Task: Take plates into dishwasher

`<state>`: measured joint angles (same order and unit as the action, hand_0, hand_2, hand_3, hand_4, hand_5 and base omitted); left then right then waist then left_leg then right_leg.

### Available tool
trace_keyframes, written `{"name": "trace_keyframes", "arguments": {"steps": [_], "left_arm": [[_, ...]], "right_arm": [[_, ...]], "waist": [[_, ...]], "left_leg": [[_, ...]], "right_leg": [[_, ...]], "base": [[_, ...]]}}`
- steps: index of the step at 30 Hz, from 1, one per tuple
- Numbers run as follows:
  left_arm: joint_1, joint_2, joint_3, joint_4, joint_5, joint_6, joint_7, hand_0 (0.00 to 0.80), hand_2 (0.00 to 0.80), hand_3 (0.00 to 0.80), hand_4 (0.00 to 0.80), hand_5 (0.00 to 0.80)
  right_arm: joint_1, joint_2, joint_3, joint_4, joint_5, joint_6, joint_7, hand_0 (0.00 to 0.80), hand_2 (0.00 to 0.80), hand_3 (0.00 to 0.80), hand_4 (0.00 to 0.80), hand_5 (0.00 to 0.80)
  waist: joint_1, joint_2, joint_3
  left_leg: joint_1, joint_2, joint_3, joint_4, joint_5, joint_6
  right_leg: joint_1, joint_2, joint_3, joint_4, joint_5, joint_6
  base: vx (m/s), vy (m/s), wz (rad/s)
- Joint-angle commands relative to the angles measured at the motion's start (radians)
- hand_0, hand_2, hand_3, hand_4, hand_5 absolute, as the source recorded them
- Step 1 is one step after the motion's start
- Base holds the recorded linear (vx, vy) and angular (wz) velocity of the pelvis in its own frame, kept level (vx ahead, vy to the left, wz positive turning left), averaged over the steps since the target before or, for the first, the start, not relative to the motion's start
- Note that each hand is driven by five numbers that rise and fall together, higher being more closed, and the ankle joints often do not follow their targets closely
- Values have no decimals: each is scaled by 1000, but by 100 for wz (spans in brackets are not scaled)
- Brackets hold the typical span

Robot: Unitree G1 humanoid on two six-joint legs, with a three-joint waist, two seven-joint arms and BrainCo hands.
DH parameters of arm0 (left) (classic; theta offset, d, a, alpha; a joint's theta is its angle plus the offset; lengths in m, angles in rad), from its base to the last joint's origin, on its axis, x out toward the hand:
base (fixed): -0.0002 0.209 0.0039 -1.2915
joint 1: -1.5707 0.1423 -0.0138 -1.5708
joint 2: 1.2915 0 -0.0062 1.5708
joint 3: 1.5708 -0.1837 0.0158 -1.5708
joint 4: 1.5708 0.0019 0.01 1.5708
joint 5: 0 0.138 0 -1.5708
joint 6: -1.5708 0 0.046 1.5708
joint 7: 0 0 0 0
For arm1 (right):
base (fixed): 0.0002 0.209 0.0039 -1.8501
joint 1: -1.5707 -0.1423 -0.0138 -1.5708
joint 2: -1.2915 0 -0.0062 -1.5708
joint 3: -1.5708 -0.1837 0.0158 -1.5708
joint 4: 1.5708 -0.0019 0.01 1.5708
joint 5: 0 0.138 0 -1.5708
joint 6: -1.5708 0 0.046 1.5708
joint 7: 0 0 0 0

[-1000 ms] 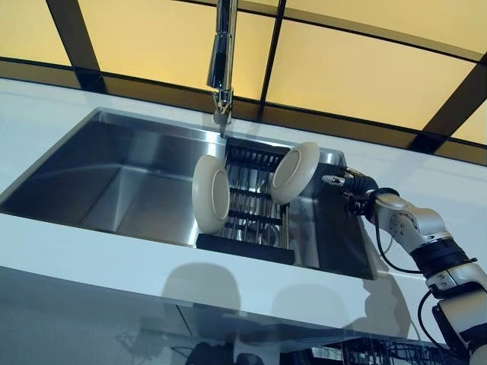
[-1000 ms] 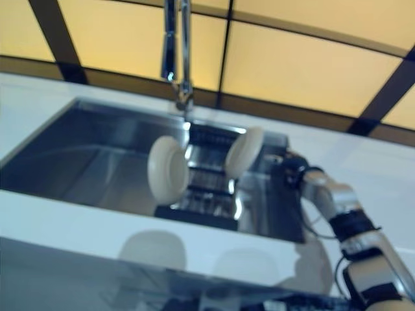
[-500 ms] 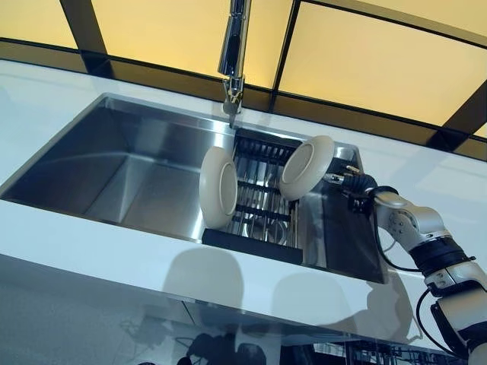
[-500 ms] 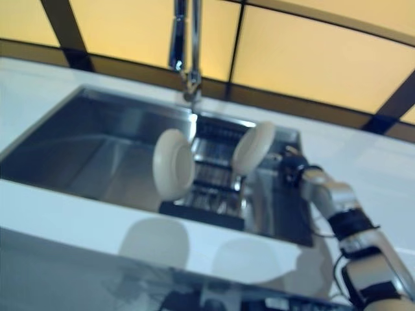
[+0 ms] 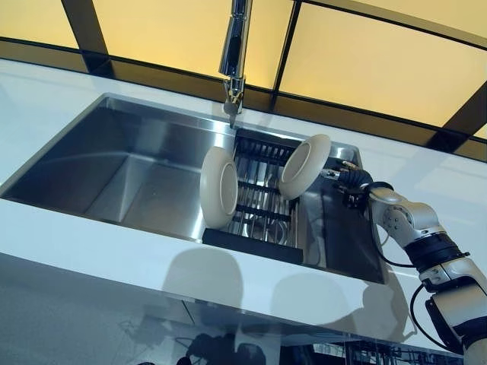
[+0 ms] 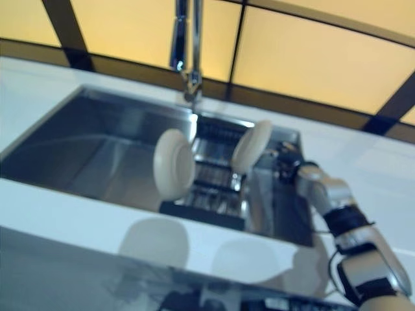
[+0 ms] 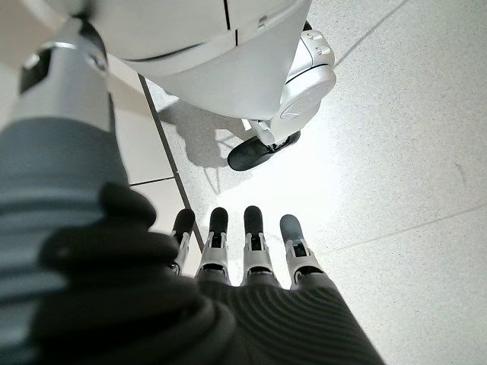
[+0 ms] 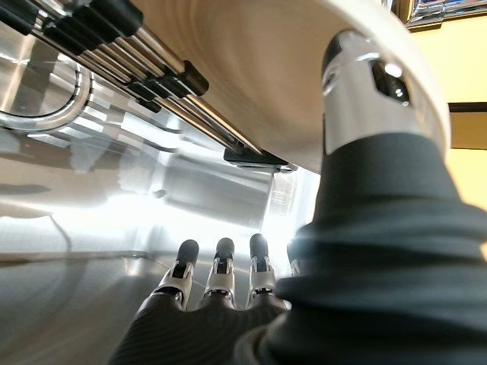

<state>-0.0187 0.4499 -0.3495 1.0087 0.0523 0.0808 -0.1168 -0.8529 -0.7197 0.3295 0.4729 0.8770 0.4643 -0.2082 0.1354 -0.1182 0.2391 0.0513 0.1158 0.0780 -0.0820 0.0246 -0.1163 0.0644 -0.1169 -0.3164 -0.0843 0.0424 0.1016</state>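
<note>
Two cream plates stand on edge in a black dish rack [image 5: 257, 214] inside the steel sink [image 5: 114, 171]. The left plate [image 5: 219, 187] faces right; the right plate [image 5: 303, 167] leans toward my right hand [image 5: 350, 179], which is at its back rim. In the right wrist view the thumb [image 8: 358, 76] lies against the plate [image 8: 259, 61], while the fingers [image 8: 219, 268] reach straight out below it, apart from it, over the sink floor. My left hand [image 7: 251, 262] shows only in its own wrist view, hanging open over the floor.
A tall chrome faucet [image 5: 234, 53] hangs over the rack's far end. A white counter [image 5: 76, 236] rims the sink, with dark-framed yellow window panes behind. The sink's left basin holds nothing. Rack bars [image 8: 129, 68] run close to the right plate.
The camera shifted early on. Since then my right hand has edged up closer to the right plate, and that plate has turned slightly more edge-on.
</note>
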Motion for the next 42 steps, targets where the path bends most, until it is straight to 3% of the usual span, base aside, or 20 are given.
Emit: {"name": "trace_keyframes", "arguments": {"steps": [1, 15, 32, 42], "left_arm": [[3, 32, -40, 13, -11, -10, 1, 0, 0, 0, 0, 0], [9, 29, -42, 22, 8, -14, 7, 0, 0, 0, 0, 0], [16, 26, -59, 32, 33, -5, -8, 0, 0, 0, 0, 0], [13, 23, -68, 33, 41, -13, -10, 0, 0, 0, 0, 0]], "right_arm": [[-149, -25, 61, -37, 25, -47, -16, 0, 0, 0, 0, 0], [-143, -45, 65, -18, -4, -18, -21, 0, 0, 0, 0, 0], [-136, -111, 55, -14, -1, 23, -27, 0, 0, 0, 0, 0], [-127, -119, 54, -13, 21, 13, -14, 0, 0, 0, 0, 0]], "waist": [[33, -41, -1], [27, -51, -19], [-8, -54, -50], [-17, -51, -57]], "left_leg": [[10, 10, 6, -5, -36, 18], [22, 11, 20, -5, -40, 19], [59, 18, 46, -5, -48, 23], [61, 19, 52, -4, -46, 22]], "right_leg": [[-50, -72, -5, 16, 83, 97], [-35, -66, -3, 10, 77, 96], [-10, -42, 37, 4, 60, 88], [-5, -38, 49, 1, 56, 87]], "base": [[0, 0, 0], [0, 0, 0], [3, -7, -6], [-6, -1, -7]]}}
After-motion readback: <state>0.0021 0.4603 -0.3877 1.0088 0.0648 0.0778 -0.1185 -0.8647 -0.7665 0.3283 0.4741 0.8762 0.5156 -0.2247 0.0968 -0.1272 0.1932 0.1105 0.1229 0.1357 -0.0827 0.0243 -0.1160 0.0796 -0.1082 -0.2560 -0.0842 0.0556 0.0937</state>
